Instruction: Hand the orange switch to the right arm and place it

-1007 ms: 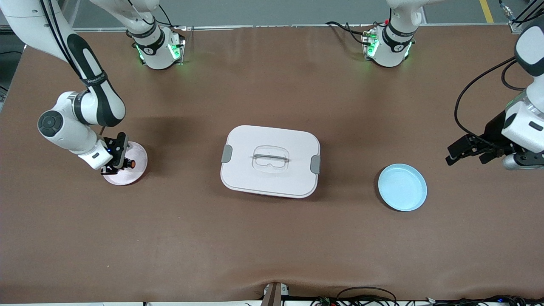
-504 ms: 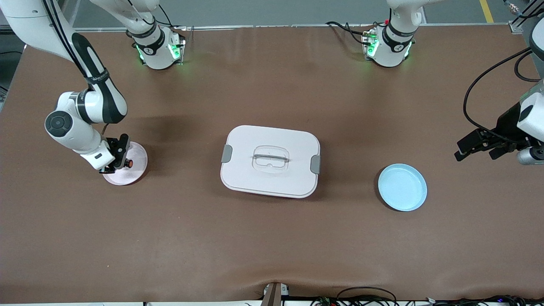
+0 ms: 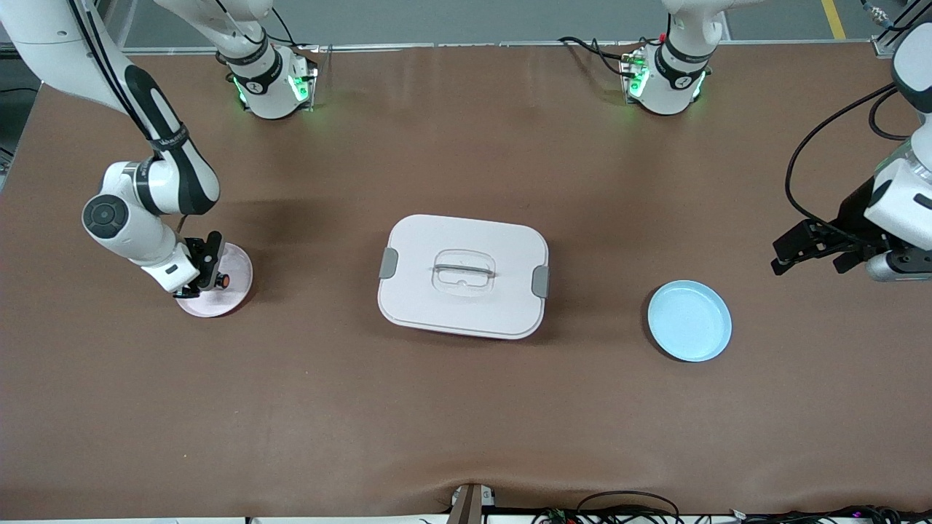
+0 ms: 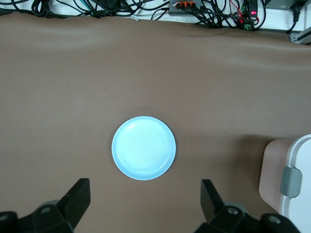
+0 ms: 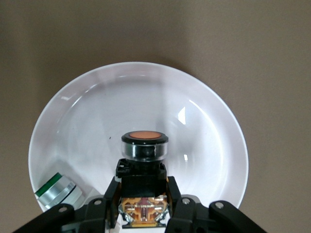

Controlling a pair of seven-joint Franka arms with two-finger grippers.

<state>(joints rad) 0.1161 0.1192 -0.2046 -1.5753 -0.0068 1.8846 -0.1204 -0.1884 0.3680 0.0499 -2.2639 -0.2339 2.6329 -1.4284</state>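
The orange switch (image 3: pixel 223 279), a tiny black part with a round orange button end, sits between the fingers of my right gripper (image 3: pixel 200 274), which is shut on it over the pale pink plate (image 3: pixel 234 297) at the right arm's end of the table. In the right wrist view the switch (image 5: pixel 144 162) points its button over the plate (image 5: pixel 146 102), held by the gripper (image 5: pixel 144 206). I cannot tell if it touches the plate. My left gripper (image 3: pixel 791 253) is open and empty over bare table beside the light blue plate (image 3: pixel 689 321); its own view shows it (image 4: pixel 144 199) wide open.
A white lidded box (image 3: pixel 463 275) with grey clips stands at the table's middle, its edge also in the left wrist view (image 4: pixel 297 194). A small silver and green item (image 5: pixel 57 191) lies in the pink plate. The blue plate (image 4: pixel 144 147) holds nothing.
My right gripper, still shut on the switch, has shifted slightly over the pink plate. My left arm has drawn back toward its end of the table, then eased in a little.
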